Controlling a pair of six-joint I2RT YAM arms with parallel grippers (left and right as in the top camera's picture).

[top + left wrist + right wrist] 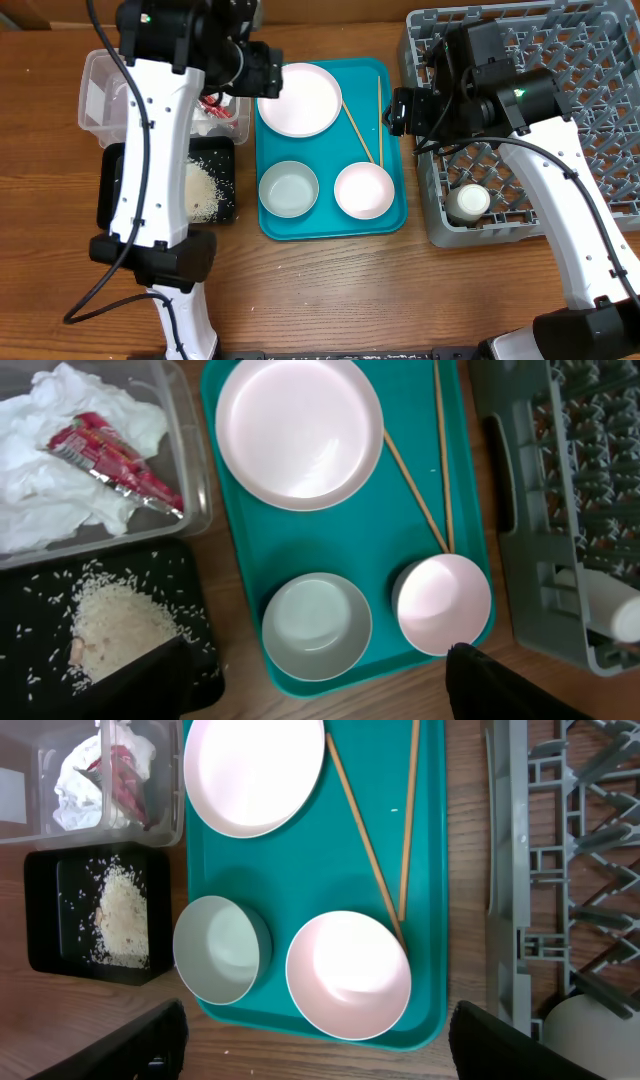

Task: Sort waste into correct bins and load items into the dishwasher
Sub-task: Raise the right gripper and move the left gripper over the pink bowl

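Right wrist cam: right gripper (318, 1012) is spread wide and empty. A white bowl (348, 975) sits just below it, with a second bowl (222, 948) beside that. Chopsticks (362, 835) and plate (254, 770) lie farther ahead on the teal tray (300, 870). Left gripper (318, 650) is wide too. Rice (115, 620) is in the black tray (30, 575) by its finger, and the napkin (50, 490) and wrapper (110, 455) are in the tub (190, 460) beyond.

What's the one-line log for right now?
napkin, wrapper: tub | rice: black tray | cup: rack | plate, bowls, chopsticks: teal tray | left pincer: open | right pincer: open
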